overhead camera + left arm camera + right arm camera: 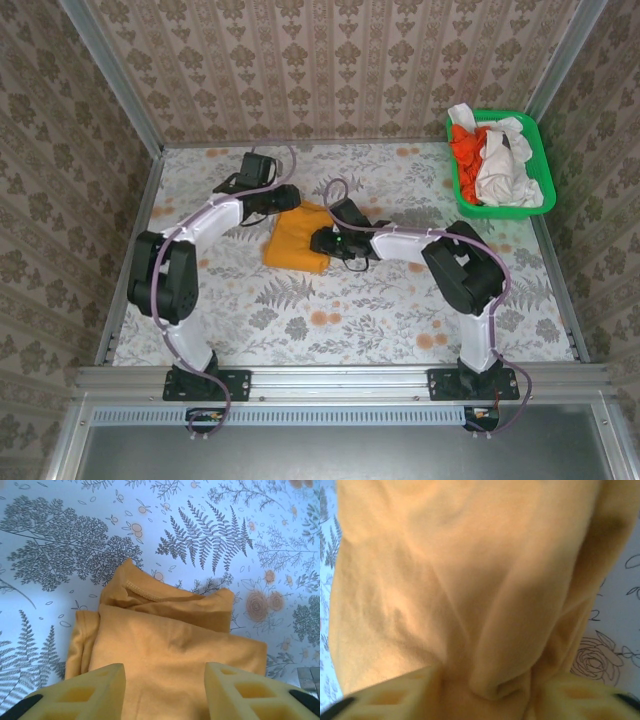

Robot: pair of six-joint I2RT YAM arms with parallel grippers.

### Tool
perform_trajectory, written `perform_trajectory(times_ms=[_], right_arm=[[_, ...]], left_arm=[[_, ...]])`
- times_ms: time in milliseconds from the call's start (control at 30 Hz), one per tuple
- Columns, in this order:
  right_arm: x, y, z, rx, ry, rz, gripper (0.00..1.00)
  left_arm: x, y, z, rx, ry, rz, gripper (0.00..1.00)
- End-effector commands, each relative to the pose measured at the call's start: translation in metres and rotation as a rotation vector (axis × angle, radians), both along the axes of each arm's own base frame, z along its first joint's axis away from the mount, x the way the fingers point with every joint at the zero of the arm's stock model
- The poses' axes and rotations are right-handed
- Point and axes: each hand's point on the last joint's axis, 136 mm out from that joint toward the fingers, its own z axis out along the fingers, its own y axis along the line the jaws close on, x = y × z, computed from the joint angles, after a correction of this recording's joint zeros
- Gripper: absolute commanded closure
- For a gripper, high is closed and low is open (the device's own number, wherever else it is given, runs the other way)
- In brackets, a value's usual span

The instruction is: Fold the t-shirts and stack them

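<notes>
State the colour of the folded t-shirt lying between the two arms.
Mustard-orange: the folded t-shirt shows best in the left wrist view.

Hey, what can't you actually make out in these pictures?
Right wrist view: whether the right gripper pinches the mustard shirt; blurred, cloth bunched between fingers.
Top view: how many shirts fill the green basket; heaped, too small.
Top view: the mustard shirt's edge beneath the right arm.

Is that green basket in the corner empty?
No, the green basket holds a red-orange t-shirt and white t-shirts.
</notes>
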Motion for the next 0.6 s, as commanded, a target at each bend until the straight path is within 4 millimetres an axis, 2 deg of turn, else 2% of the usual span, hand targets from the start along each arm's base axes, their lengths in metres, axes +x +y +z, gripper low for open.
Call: perform_trajectory(times_ms=[0,33,100,200,233,300,333,400,567], right_arm=[[0.008,-0.03,0.039,-0.039,-0.154,-0.04,0.31],[0.004,-0.041,0.044,-0.06,-0.181,-0.041,0.25],[-0.005,-0.062,0.052,-0.093,-0.23,-0.046,0.18],[-0.025,-0.087,0.06,-0.118,-0.316,-0.007,0.11],[-0.034,-0.094,0.062,-0.128,-0.356,0.023,0.08],[-0.049,-0.106,0.061,-0.163,-0.409,0.068,0.04],[-0.057,-0.112,0.068,-0.169,-0.452,0.081,0.03],[-0.07,-0.122,0.071,-0.183,-0.499,0.095,0.02],[-0.087,-0.141,0.08,-0.193,-0.561,0.082,0.02]], left_arm=[[-0.017,0.001,0.003,0.088,-0.01,-0.031,0.47],[-0.019,0.001,0.002,0.111,-0.009,-0.031,0.39],[-0.03,-0.015,0.001,0.153,-0.008,-0.063,0.28],[-0.043,-0.032,-0.006,0.219,0.009,-0.093,0.1],[-0.048,-0.039,-0.009,0.238,0.018,-0.107,0.08],[-0.056,-0.051,-0.019,0.277,0.04,-0.126,0.06],[-0.061,-0.057,-0.024,0.301,0.049,-0.141,0.06],[-0.069,-0.069,-0.034,0.347,0.069,-0.171,0.08],[-0.083,-0.088,-0.067,0.466,0.14,-0.237,0.25]])
